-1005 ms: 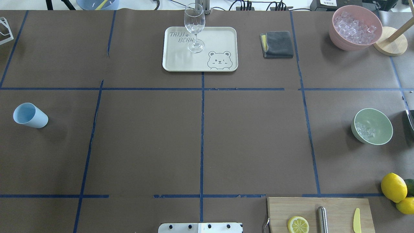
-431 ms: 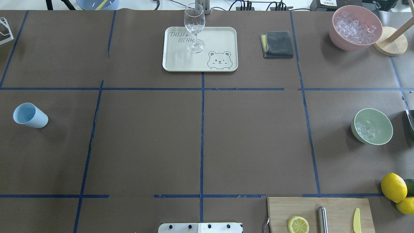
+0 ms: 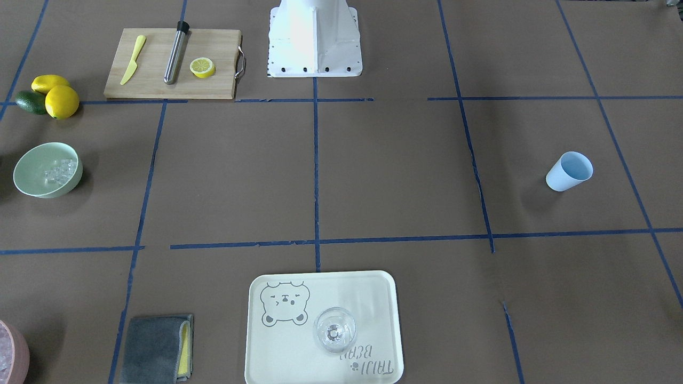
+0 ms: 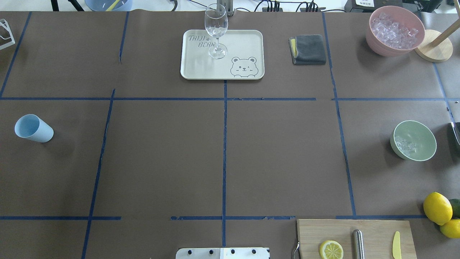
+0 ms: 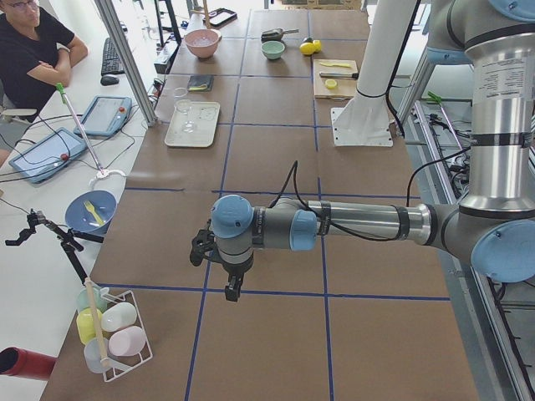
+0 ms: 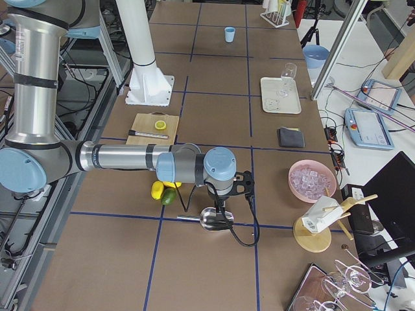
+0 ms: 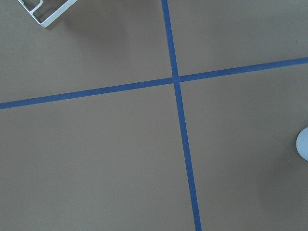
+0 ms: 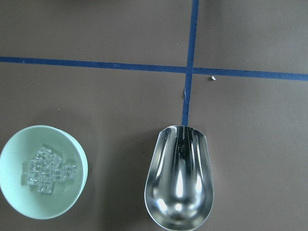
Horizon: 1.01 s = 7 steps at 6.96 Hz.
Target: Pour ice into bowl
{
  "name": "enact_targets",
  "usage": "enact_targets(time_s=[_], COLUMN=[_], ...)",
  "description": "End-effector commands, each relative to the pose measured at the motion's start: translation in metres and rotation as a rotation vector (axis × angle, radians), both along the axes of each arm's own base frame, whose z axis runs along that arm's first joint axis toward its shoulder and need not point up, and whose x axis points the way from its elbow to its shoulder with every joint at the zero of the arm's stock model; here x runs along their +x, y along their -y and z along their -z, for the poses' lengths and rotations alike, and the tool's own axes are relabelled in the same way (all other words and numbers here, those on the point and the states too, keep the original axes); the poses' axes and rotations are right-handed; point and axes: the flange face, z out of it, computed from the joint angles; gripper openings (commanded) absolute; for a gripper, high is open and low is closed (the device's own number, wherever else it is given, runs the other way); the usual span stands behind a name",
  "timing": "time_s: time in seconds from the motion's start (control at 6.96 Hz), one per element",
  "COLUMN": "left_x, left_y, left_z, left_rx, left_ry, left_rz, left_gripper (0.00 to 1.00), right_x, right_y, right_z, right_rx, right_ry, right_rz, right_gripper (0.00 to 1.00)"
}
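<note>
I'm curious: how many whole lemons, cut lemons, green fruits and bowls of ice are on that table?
Whole lemons: 2
Cut lemon: 1
Dark green fruit: 1
Bowls holding ice: 2, the mint-green bowl and the pink bowl
Total: 6

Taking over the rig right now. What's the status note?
Left gripper: hangs over the brown table; open or shut, cannot tell.
Right gripper: above the metal scoop; cannot tell whether it is open or shut, but it is not holding the scoop.
The scoop is empty. The ice lies in the green bowl.
Done: the pour looks complete.
Left: probably nothing.
</note>
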Motion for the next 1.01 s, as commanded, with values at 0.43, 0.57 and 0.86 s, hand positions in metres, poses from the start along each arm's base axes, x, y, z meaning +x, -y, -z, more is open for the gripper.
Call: enact_targets(time_s=[0.43, 0.57, 0.86], left_x=[0.000, 0.000, 0.000], left_y=[0.008, 0.008, 0.009], left_z=[0.010, 0.010, 0.014], left_rx=[0.027, 0.027, 0.036], left_ry=[0.002, 0.001, 0.001], left_rz=[0.000, 0.000, 0.000], left_gripper=[1.00, 1.00, 1.00], right_x=[0.000, 0.000, 0.000], right_y=[0.001, 0.001, 0.002], right_z=[0.004, 0.005, 0.006], right_rx=[0.008, 0.009, 0.012], right_ry=[0.001, 0.001, 0.001], right_rz=[-0.001, -0.001, -0.001], right_gripper=[1.00, 1.00, 1.00])
